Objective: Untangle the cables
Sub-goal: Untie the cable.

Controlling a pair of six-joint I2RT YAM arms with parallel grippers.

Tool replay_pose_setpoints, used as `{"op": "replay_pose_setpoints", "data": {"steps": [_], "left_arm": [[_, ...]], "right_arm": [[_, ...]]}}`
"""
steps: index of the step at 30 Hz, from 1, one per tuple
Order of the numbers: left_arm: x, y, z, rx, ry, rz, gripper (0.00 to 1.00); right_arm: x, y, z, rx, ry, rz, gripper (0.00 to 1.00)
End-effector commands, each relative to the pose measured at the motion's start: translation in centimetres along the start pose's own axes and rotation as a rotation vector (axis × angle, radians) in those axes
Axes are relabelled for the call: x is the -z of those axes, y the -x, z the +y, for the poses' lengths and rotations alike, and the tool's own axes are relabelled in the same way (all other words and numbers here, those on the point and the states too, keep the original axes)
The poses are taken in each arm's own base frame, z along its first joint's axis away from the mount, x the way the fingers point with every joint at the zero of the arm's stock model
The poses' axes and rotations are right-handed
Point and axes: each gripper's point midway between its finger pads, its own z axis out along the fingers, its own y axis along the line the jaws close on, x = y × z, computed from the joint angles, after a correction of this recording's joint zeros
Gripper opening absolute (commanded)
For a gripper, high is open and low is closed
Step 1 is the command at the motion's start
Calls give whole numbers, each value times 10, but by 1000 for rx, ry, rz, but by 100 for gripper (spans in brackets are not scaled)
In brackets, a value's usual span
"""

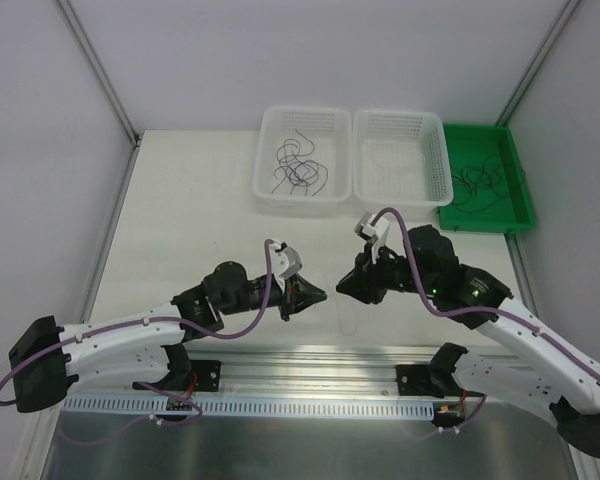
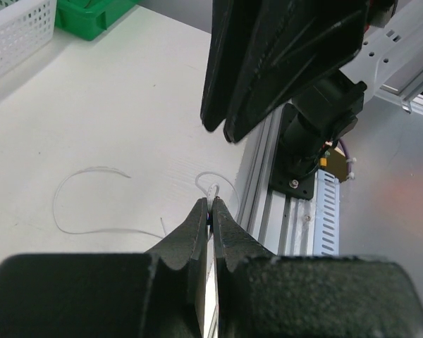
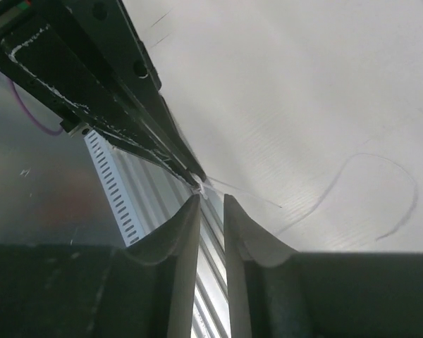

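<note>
Strand (image 2: 215, 189) pinched between left jaws at tips; right jaws slightly apart, strand just beyond their tips.

Two baskets (image 1: 330, 140) (image 1: 401, 160); one tray (image 1: 480, 215)

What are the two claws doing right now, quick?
Left gripper: shut, pinching a thin wire at its tips.
Right gripper: slightly open, holding nothing.
</note>
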Motion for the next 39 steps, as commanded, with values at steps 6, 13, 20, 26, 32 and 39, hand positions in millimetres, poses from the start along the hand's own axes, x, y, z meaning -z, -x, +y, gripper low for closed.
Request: {"op": "replay_pose_setpoints", "data": {"steps": [6, 13, 20, 26, 32, 39], "left_arm": [[-7, 26, -7, 4, -25, -68, 0], [-8, 30, -11, 3, -49, -74, 0], [-9, 30, -17, 3, -81, -66, 0], [-9, 29, -18, 5, -86, -64, 0], [-9, 31, -19, 0, -92, -66, 0], [-9, 28, -20, 4, -100, -60, 0]], "right_arm": [[-10, -7, 27, 40, 196, 48, 27], [-16, -13, 25, 40, 205, 89, 29], [-17, -12, 19, 47, 166, 86, 27], [-17, -13, 8, 52, 100, 94, 25], [-19, -14, 8, 51, 107, 100, 25], [-20, -17, -2, 48, 53, 102, 26]]}}
